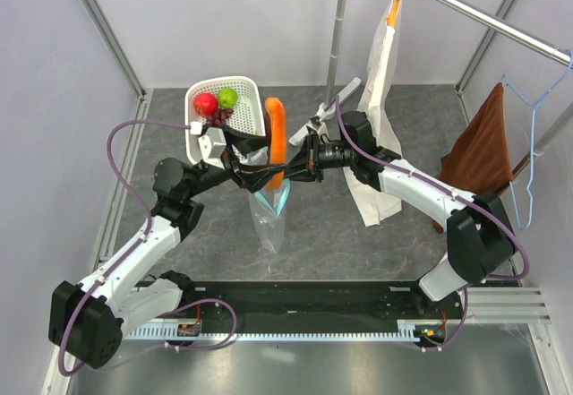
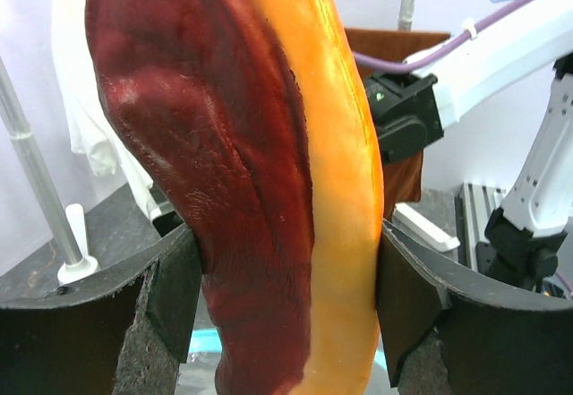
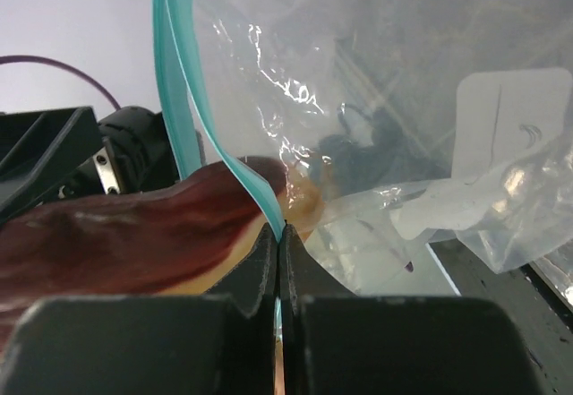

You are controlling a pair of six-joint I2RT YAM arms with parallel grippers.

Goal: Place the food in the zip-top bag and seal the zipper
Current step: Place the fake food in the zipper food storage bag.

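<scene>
Grey worktop (image 1: 358,243), enclosed by pale walls and an aluminium frame.

1. Left pincer (image 2: 288,301): grasping the papaya slice (image 1: 277,140). Both pads press its flanks, maroon face on one side and orange rind on the other. The slice stands nearly upright at mid-worktop, above the mouth of the zip-top bag (image 1: 268,220).
2. Right pincer (image 3: 279,261): clenched on the zipper (image 3: 183,99). The jaws meet with the teal strip pinched between them, holding one lip of the bag mouth up.
3. Zip-top bag: the clear pouch trails from the raised mouth toward the near edge and sags onto the worktop. Its white label (image 3: 510,117) shows in the right wrist view.
4. Papaya end: it reaches the teal strip, and a small part shows through the clear plastic.
5. Remaining food: the red apple (image 1: 207,104), green round fruit (image 1: 227,98) and grape bunch (image 1: 218,117) lie in the white basket (image 1: 192,135), at the far left just beside the slice.
6. Background: a white paper bag (image 1: 380,64) hangs at the back, just right of centre; a brown cloth (image 1: 479,153) hangs on a blue hanger (image 1: 534,135) at the right wall.
</scene>
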